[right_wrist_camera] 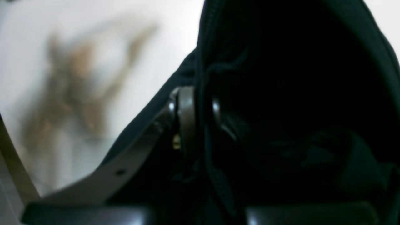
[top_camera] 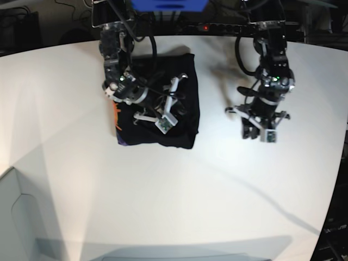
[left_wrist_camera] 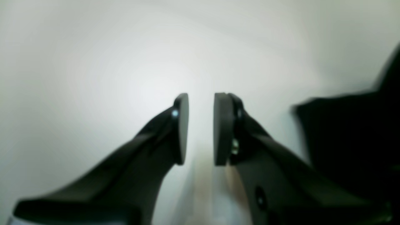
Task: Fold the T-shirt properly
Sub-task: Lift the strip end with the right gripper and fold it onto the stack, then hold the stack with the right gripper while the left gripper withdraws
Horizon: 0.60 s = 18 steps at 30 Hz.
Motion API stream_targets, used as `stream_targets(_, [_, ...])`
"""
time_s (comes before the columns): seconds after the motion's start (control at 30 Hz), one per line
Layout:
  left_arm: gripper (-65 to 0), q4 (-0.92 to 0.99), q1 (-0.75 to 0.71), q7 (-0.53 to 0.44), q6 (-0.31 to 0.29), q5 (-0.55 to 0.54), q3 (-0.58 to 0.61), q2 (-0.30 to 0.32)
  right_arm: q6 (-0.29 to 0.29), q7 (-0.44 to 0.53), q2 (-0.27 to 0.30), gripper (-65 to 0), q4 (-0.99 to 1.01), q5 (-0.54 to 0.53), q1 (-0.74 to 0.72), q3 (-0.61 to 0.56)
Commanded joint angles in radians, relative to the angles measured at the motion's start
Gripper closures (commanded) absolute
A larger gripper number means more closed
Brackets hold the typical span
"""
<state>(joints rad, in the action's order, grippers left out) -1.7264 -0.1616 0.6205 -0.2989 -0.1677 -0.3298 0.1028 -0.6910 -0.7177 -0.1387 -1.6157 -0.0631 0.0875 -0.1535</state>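
The black T-shirt (top_camera: 163,109) lies folded in a rough square on the white table (top_camera: 217,190), with orange print (top_camera: 116,115) showing at its left edge. My right gripper (top_camera: 175,86) is over the shirt, and in the right wrist view it (right_wrist_camera: 201,104) is shut on a fold of the black cloth (right_wrist_camera: 281,93). My left gripper (top_camera: 253,129) is to the right of the shirt and apart from it. In the left wrist view it (left_wrist_camera: 201,100) is open and empty over bare table, with the shirt (left_wrist_camera: 343,140) dark at the right.
Cables and dark equipment (top_camera: 217,24) run along the table's far edge. A grey-white panel (top_camera: 16,217) stands at the front left corner. The table's right edge (top_camera: 340,163) curves close to the left arm.
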Motion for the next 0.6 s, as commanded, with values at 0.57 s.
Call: stream_targets(0.57, [-13.8,-0.057,-0.042,-0.021,-0.004,-0.003,-0.2,0.03,-0.007,0.025,0.081,-36.2,-0.381,-0.022,0.088,-0.002])
